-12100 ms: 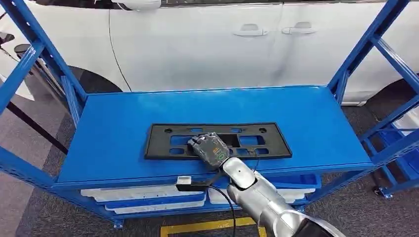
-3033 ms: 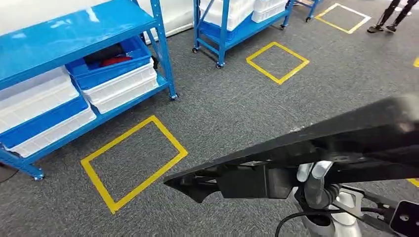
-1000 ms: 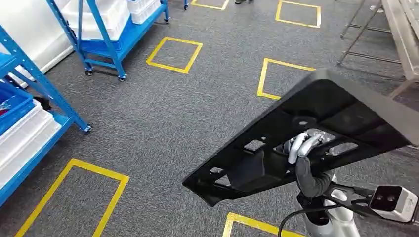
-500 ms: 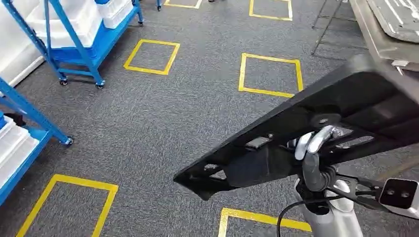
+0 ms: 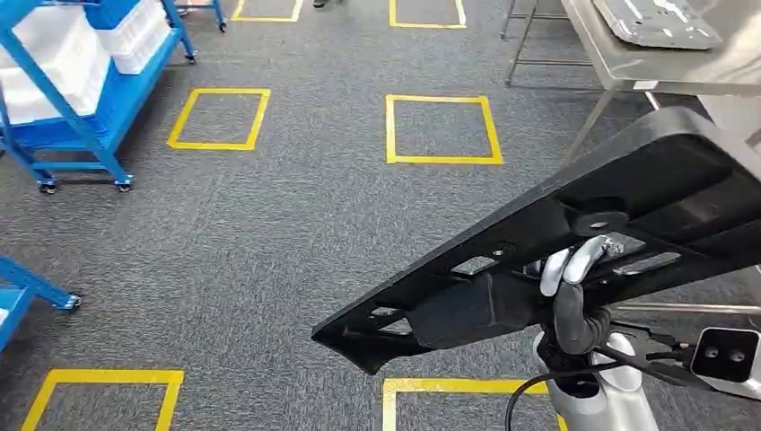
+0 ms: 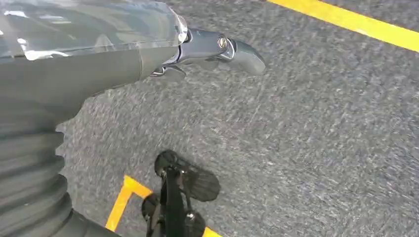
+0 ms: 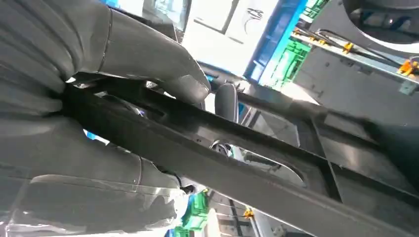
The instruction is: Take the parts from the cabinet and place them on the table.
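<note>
Closest to us, our right hand (image 5: pixel 574 287) grasps the black plastic frame (image 5: pixel 574 242), fingers hooked through one of its openings, so the long part juts out tilted above the grey carpet (image 5: pixel 296 206). Held at one point, it could pivot or slip loose, we judge. Our left hand (image 6: pixel 217 49) hangs over the floor holding nothing, fingers apart. Farther off stands the metal table (image 5: pixel 628 63), already bearing a grey part (image 5: pixel 655 22); swinging round, our frame's far end might strike its edge or legs.
</note>
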`<action>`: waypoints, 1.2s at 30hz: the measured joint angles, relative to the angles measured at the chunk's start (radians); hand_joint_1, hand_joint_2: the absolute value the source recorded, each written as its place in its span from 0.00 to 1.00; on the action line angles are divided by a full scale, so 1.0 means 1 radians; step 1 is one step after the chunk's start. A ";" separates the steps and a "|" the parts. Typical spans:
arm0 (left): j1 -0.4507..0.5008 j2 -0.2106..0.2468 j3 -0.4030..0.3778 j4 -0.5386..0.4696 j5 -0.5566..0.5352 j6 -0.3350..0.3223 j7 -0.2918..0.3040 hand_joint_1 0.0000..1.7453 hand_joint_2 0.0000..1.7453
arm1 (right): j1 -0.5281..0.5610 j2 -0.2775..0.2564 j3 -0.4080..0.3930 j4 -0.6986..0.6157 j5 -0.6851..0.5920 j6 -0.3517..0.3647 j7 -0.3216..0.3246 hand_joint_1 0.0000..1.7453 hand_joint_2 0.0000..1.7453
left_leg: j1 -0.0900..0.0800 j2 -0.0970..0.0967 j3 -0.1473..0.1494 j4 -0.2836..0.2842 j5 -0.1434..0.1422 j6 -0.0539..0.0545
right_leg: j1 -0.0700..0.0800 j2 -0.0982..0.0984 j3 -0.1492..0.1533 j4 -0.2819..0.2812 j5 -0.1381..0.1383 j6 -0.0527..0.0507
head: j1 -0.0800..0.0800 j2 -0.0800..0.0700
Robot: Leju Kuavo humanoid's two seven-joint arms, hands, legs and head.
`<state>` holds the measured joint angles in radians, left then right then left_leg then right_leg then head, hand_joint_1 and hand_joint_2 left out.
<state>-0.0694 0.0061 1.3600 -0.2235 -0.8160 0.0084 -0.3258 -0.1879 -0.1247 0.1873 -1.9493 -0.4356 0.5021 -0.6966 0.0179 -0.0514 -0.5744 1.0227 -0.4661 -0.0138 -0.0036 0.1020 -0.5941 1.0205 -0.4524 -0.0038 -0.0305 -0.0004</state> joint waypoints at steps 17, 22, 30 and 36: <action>-0.005 0.056 -0.004 -0.007 -0.037 -0.038 -0.004 0.00 1.00 | 0.033 0.027 -0.012 -0.071 0.123 -0.127 -0.002 1.00 1.00 | -0.019 0.150 0.031 -0.018 -0.015 0.016 | 0.022 -0.138 -0.001 -0.005 -0.005 -0.009 | 0.000 0.000; -0.009 0.059 -0.004 -0.007 -0.024 -0.050 -0.010 0.00 1.00 | 0.054 0.015 -0.013 -0.109 0.123 -0.131 -0.002 1.00 1.00 | -0.013 0.063 -0.063 0.200 -0.138 -0.002 | 0.008 -0.093 0.018 -0.029 0.007 -0.031 | 0.000 0.000; -0.007 0.051 -0.004 -0.007 -0.022 -0.052 -0.011 0.00 1.00 | 0.066 -0.001 -0.033 -0.108 0.116 -0.103 -0.001 1.00 1.00 | 0.008 -0.011 0.001 0.010 -0.012 -0.008 | 0.002 0.003 0.005 0.010 -0.014 -0.002 | 0.000 0.000; -0.016 0.046 -0.004 -0.007 -0.029 -0.050 -0.003 0.00 1.00 | 0.064 -0.003 -0.036 -0.098 0.130 -0.098 -0.001 1.00 1.00 | 0.000 0.043 0.008 -0.008 -0.001 0.033 | -0.001 -0.080 -0.046 0.102 -0.071 0.027 | 0.000 0.000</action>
<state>-0.0856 0.0523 1.3561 -0.2308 -0.8446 -0.0416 -0.3292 -0.1240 -0.1282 0.1514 -2.0474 -0.3059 0.4044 -0.6973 0.0181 -0.0089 -0.5667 1.0145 -0.4669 0.0187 -0.0045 0.0220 -0.6399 1.1228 -0.5229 0.0237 -0.0305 -0.0004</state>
